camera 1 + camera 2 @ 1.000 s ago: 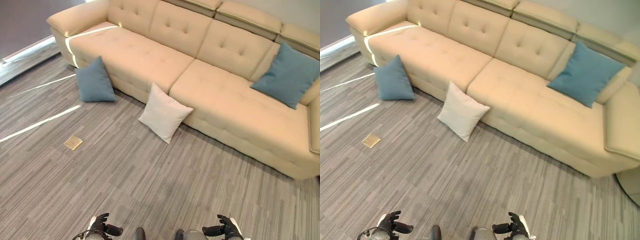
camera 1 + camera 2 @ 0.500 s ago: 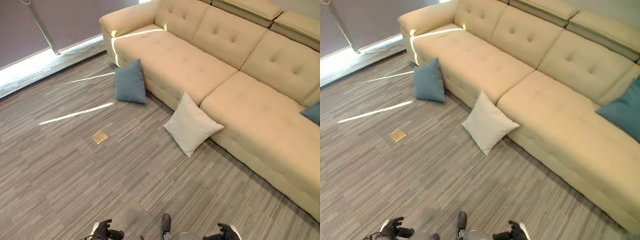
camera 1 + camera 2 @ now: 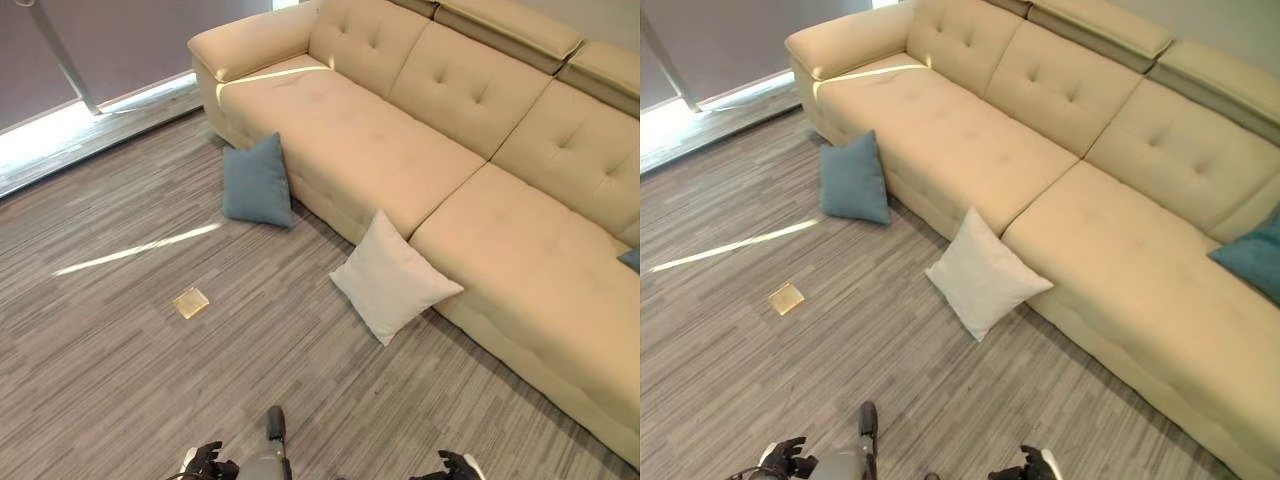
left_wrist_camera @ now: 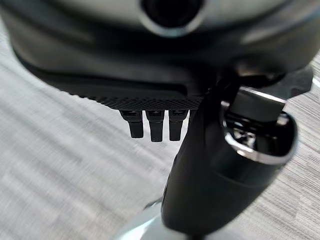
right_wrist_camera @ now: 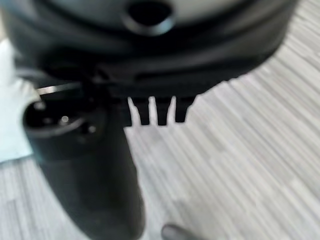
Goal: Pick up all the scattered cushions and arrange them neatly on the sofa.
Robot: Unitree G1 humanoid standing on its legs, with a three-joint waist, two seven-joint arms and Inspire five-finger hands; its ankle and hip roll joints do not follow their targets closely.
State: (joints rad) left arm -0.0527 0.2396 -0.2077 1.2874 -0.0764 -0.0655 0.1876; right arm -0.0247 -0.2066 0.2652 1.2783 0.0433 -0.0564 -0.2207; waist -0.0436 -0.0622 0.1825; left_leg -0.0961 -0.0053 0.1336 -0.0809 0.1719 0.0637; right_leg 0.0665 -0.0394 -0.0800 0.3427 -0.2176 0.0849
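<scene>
A blue cushion (image 3: 257,182) stands on the floor, leaning against the front of the beige sofa (image 3: 370,140) near its left arm. A white cushion (image 3: 393,278) leans on the sofa front further right, also on the floor. Another blue cushion (image 3: 1252,258) rests on the seat at the sofa's far right. My left hand (image 3: 205,465) and right hand (image 3: 455,467) hang low at the near edge, far from the cushions. In the wrist views the left hand's fingers (image 4: 150,125) and the right hand's fingers (image 5: 150,112) are relaxed and hold nothing.
A small brass floor plate (image 3: 190,301) lies in the grey carpet left of the cushions. A bright glass wall with a metal pole (image 3: 60,60) runs along the far left. A streak of light (image 3: 140,250) crosses the open carpet between me and the sofa.
The whole picture has shifted, so the camera moved: the sofa's left arm is now further right and the seat's blue cushion sits at the right edge. The cushions stayed put.
</scene>
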